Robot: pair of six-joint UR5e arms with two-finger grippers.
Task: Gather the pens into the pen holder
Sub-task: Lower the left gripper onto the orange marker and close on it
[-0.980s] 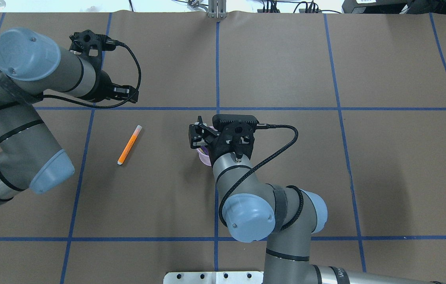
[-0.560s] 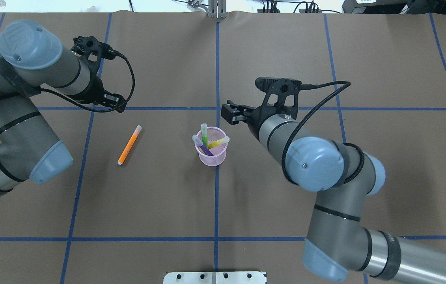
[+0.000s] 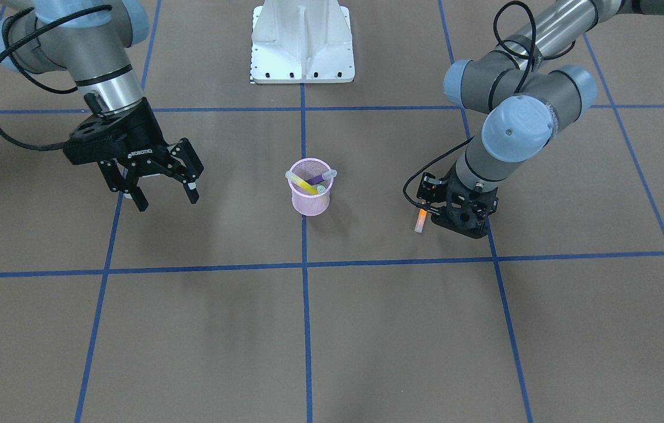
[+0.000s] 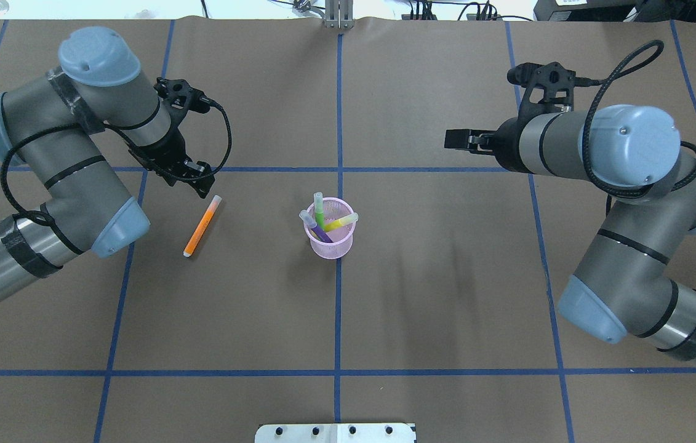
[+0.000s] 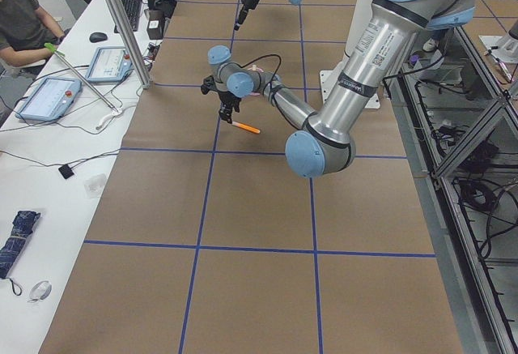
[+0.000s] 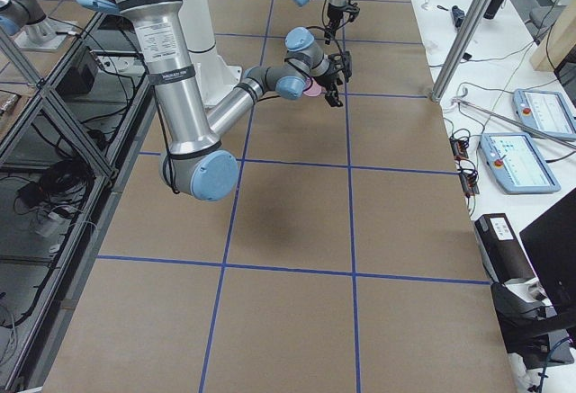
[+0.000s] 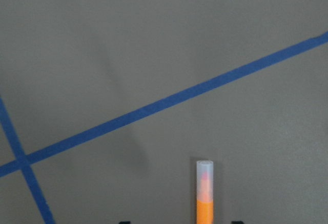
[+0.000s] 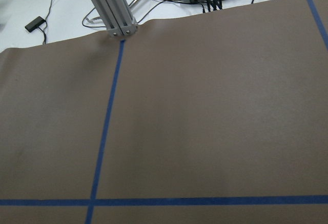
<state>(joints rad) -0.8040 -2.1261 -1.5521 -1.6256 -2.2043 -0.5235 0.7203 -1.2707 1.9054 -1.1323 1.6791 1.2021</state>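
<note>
A small round pink wire-mesh cup [image 4: 330, 245] stands upright near the middle of the table, on a blue tape line. Three slim marker-like pens lean inside it with their pale translucent caps above the rolled rim: a green pen [image 4: 319, 211], a yellow pen [image 4: 342, 222] tilted toward the robot's right, and a purple pen [image 4: 314, 225] tilted toward its left. In the front-facing view the yellow and purple pens cross over the cup's mouth.

The fourth pen, a slim orange pen [image 4: 202, 226], lies flat on the table well apart from the cup, on the robot's left, with its pale cap pointing away from the robot.

The left gripper [image 4: 199, 180] points down over the cap end of the orange pen. Its wrist camera shows only two dark fingertips at the bottom edge, one on each side of the orange barrel, so the jaws seem to be parted above the pen, not touching it.

The right gripper [image 3: 166, 201] hangs above the table well to the robot's right of the cup, its black fingers spread wide and holding nothing.

All this rests on a table covered in brown paper [image 4: 446, 295] marked with a grid of blue tape
</note>
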